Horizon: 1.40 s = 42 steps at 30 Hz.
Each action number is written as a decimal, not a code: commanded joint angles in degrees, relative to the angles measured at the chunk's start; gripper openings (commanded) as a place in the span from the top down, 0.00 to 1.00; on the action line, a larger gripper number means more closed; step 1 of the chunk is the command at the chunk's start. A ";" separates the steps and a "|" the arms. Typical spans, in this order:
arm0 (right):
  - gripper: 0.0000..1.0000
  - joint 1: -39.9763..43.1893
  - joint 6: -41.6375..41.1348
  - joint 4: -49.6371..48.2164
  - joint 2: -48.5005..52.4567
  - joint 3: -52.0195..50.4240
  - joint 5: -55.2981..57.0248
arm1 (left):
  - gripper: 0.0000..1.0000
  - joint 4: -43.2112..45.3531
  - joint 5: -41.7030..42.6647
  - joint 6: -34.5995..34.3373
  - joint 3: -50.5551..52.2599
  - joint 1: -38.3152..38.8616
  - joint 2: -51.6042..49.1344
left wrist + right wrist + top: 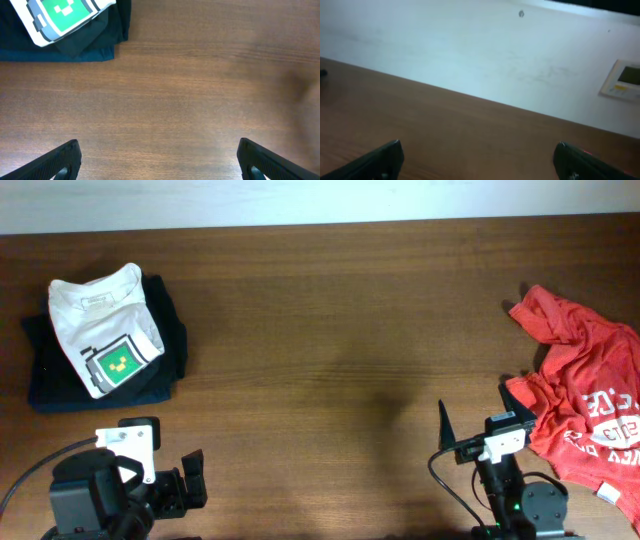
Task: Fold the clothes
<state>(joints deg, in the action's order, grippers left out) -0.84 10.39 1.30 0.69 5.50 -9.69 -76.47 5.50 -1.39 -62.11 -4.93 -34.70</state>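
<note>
A crumpled red T-shirt [585, 390] lies at the right edge of the table. A folded white T-shirt with a green print [103, 335] rests on a folded dark garment [50, 380] at the far left; both also show in the left wrist view [60, 15]. My left gripper [170, 480] is open and empty at the front left, over bare wood [160, 155]. My right gripper [485, 420] is open and empty at the front right, just left of the red shirt, and its wrist view [477, 160] shows only table and wall.
The brown wooden table [330, 340] spans the view. A white wall [470, 50] stands behind the far edge, with a small white panel [622, 80] on it.
</note>
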 commanded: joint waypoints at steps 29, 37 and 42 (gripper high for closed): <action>0.01 -0.28 2.69 3.02 -0.48 -5.18 7.19 | 0.01 0.26 -0.42 -0.55 0.09 -0.11 0.17; 0.01 -0.28 2.69 3.02 -0.48 -5.18 7.19 | 0.01 0.31 -0.44 -0.55 0.15 0.07 1.31; 0.01 -0.28 2.69 3.02 -0.48 -5.18 7.19 | 0.01 9.29 -4.85 -0.33 4.37 3.67 8.66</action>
<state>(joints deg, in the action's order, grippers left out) -0.84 12.69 3.90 0.69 0.58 -3.62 -72.01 4.23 -1.39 -61.34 -3.18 -30.50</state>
